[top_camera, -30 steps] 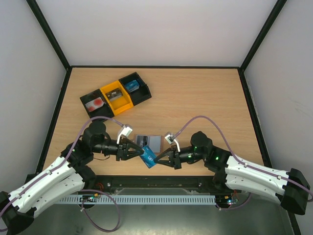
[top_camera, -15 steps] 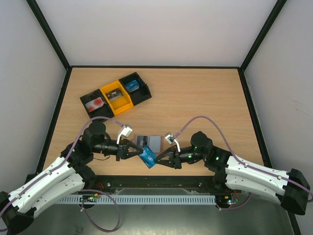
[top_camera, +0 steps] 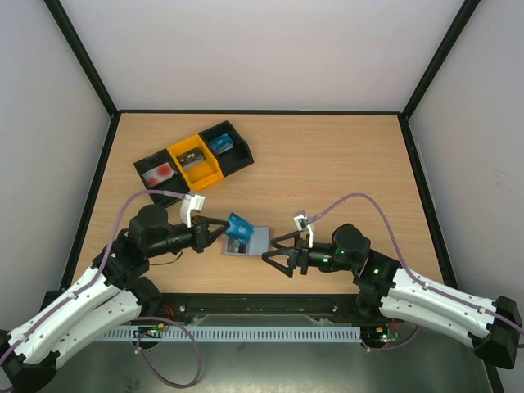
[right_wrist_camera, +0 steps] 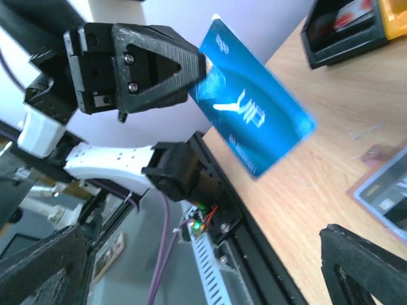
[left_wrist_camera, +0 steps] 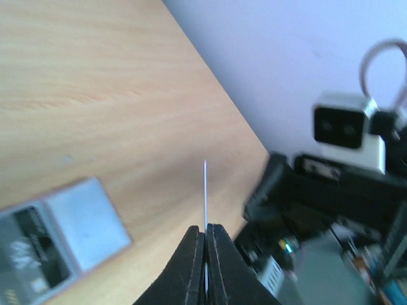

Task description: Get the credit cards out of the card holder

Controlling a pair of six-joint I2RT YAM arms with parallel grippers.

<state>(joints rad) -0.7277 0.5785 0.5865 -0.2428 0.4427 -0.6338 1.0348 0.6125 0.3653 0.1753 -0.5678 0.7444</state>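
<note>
My left gripper is shut on a blue credit card, held above the table just over the left edge of the card holder. In the left wrist view that card shows edge-on between the shut fingers. The light blue-grey holder lies flat with a dark card in its panel. My right gripper stands open to the holder's right, holding nothing. From the right wrist, the blue card hangs from the left gripper, apart from my wide-open right gripper.
A black-and-yellow three-section tray with small items sits at the far left of the table. The black frame rail runs along the table's near edge, close to both arms. The holder's corner shows at the right wrist view's right edge.
The right gripper let go of the blue card, opened wide and drew back to the right. The left gripper closed on the card and carried it up and away, over the holder.
</note>
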